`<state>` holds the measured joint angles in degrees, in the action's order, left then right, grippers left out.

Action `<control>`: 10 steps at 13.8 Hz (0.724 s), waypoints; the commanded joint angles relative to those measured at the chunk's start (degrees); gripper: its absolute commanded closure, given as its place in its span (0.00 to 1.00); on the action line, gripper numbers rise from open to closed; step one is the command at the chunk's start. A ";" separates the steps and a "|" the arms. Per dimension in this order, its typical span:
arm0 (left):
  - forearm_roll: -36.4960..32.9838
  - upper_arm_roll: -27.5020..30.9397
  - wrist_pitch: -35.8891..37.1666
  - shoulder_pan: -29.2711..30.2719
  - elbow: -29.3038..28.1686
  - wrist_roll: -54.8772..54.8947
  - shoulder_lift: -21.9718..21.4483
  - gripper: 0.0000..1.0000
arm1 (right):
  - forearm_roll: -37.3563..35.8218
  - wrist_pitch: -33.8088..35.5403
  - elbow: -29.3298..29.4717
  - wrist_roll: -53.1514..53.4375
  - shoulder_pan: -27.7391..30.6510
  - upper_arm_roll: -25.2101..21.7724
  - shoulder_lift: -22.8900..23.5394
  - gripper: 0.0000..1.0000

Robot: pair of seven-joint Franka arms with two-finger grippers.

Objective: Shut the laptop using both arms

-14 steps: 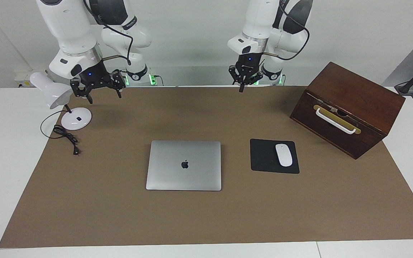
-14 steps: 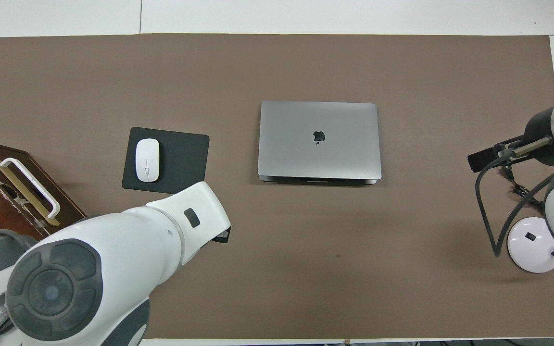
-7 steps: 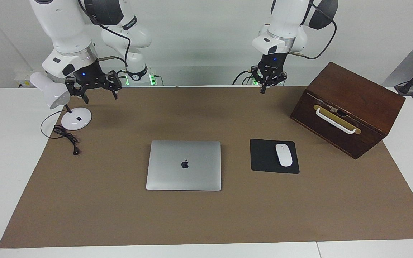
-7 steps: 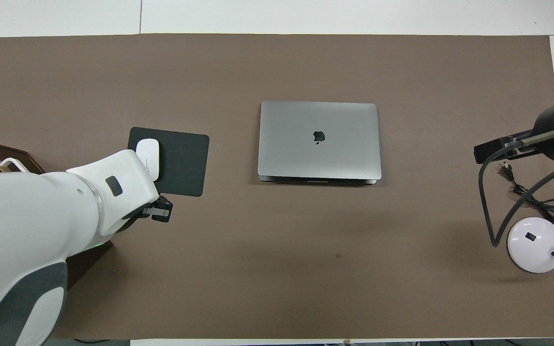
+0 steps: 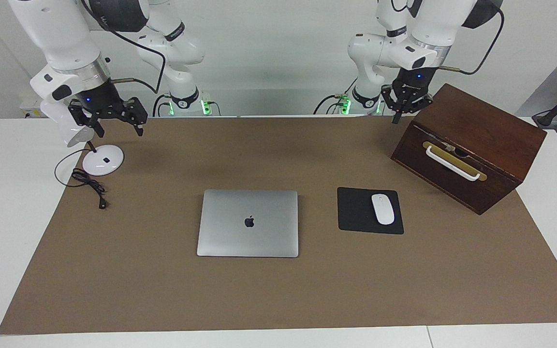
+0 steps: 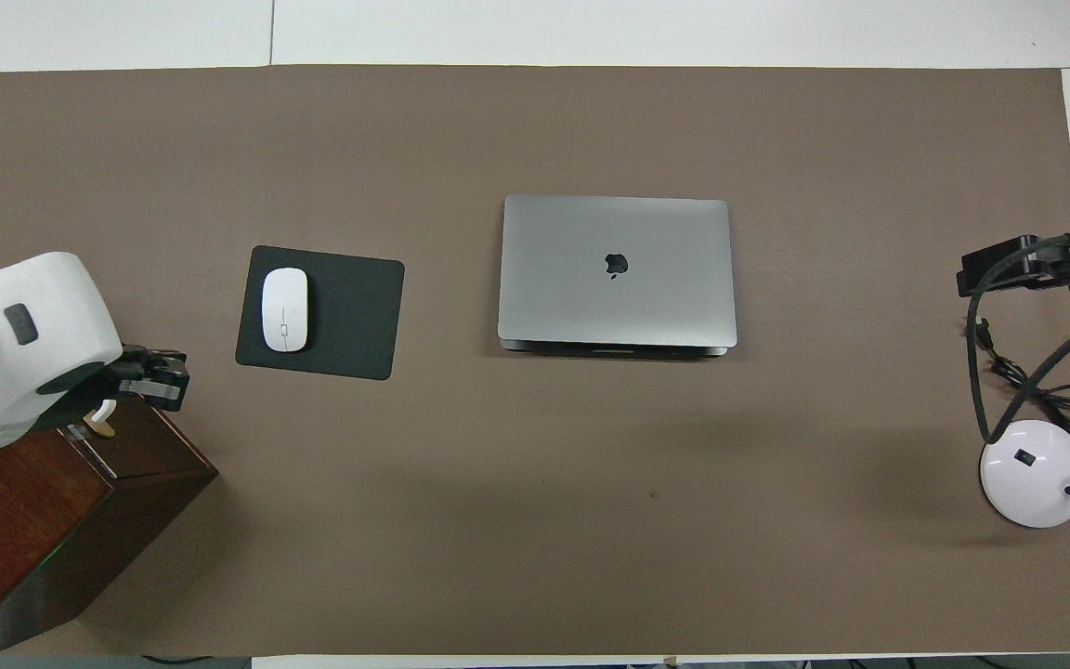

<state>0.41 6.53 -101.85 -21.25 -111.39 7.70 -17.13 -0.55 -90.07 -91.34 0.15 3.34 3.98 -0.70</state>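
Note:
The silver-grey laptop point(image 5: 248, 222) point(image 6: 616, 271) lies flat in the middle of the brown mat, its lid down and the apple logo facing up. Neither gripper touches it. My left gripper point(image 5: 394, 119) point(image 6: 162, 381) hangs shut, with nothing in it, over the corner of the wooden box at the left arm's end of the table. My right gripper point(image 5: 120, 131) hangs open and empty over the mat's edge at the right arm's end, beside the lamp head. Its fingertips stand well apart.
A dark wooden box point(image 5: 469, 145) point(image 6: 43, 506) with a white handle stands at the left arm's end. A black mouse pad point(image 5: 369, 210) with a white mouse point(image 5: 383, 209) lies between box and laptop. A white desk lamp point(image 5: 102, 162) point(image 6: 1032, 472) and its cord sit at the right arm's end.
Both arms have swung outward from the middle: the left gripper toward the wooden box, the right gripper toward the lamp. The laptop has not moved.

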 commanded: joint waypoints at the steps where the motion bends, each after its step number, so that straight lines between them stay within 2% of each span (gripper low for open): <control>1: 1.26 3.39 2.62 0.51 0.73 5.91 -1.06 1.00 | 0.99 0.24 0.81 2.39 0.09 0.42 0.35 0.00; 7: 0.65 9.72 3.59 0.60 1.44 14.70 -2.12 1.00 | -0.16 -0.99 1.16 3.98 -0.61 2.44 0.62 0.00; 10: -1.89 9.30 3.85 3.14 1.70 14.80 -2.38 1.00 | -0.07 -0.99 1.08 3.89 -0.61 2.35 0.62 0.00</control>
<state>0.05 16.58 -99.50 -19.87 -110.52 21.33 -19.00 -0.60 -90.62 -91.10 3.23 2.55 6.23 -0.70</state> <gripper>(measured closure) 0.991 0.000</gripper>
